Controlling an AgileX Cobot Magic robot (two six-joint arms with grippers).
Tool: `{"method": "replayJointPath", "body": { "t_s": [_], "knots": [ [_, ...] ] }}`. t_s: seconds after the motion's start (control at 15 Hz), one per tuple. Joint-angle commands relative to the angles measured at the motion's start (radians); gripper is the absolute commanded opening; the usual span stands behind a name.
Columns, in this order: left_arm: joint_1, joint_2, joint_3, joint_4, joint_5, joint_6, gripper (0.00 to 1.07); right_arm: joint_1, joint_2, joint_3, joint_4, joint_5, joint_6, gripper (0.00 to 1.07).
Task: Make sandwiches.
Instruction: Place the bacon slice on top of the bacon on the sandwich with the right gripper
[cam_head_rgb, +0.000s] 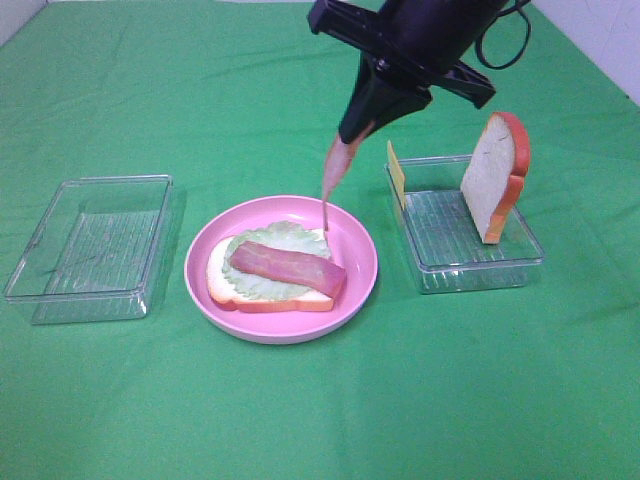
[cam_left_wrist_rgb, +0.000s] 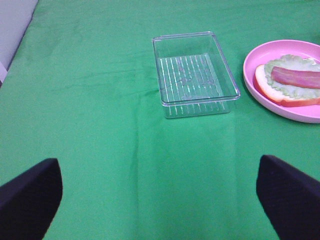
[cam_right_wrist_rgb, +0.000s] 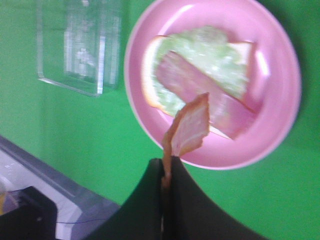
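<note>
A bread slice with lettuce (cam_head_rgb: 275, 243) and one bacon strip (cam_head_rgb: 288, 267) lies on the pink plate (cam_head_rgb: 352, 290); it also shows in the left wrist view (cam_left_wrist_rgb: 292, 82) and the right wrist view (cam_right_wrist_rgb: 200, 82). My right gripper (cam_head_rgb: 358, 132) is shut on a second bacon strip (cam_head_rgb: 333, 175) that hangs down over the plate's far side, seen close in the right wrist view (cam_right_wrist_rgb: 187, 130). Another bread slice (cam_head_rgb: 495, 177) leans upright in the right clear tray (cam_head_rgb: 470, 262), with a yellow cheese slice (cam_head_rgb: 396, 172) at the tray's left wall. My left gripper (cam_left_wrist_rgb: 160, 200) is open and empty above the cloth.
An empty clear tray (cam_head_rgb: 90, 245) sits left of the plate, also in the left wrist view (cam_left_wrist_rgb: 192, 72). Green cloth covers the table. A pale area beyond the table shows at the far left in the left wrist view (cam_left_wrist_rgb: 12, 30).
</note>
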Motion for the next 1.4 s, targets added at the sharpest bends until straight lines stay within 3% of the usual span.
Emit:
{"method": "replayJointPath", "body": {
  "t_s": [0.07, 0.33, 0.6, 1.07, 1.4],
  "knots": [
    [-0.005, -0.015, 0.002, -0.011, -0.015, -0.008, 1.01, 0.022, 0.023, -0.002, 0.232, -0.041, -0.176, 0.00],
    [-0.005, -0.015, 0.002, -0.012, -0.015, -0.008, 1.01, 0.064, 0.106, -0.002, 0.449, -0.070, -0.312, 0.00],
    [-0.005, -0.015, 0.002, -0.012, -0.015, -0.008, 1.01, 0.114, 0.217, -0.002, 0.566, -0.094, -0.401, 0.00],
    [-0.005, -0.015, 0.002, -0.012, -0.015, -0.008, 1.01, 0.125, 0.324, -0.003, 0.596, -0.136, -0.445, 0.00],
    [-0.005, -0.015, 0.002, -0.012, -0.015, -0.008, 1.01, 0.123, 0.327, -0.003, 0.471, -0.170, -0.432, 0.00]
  ]
}}
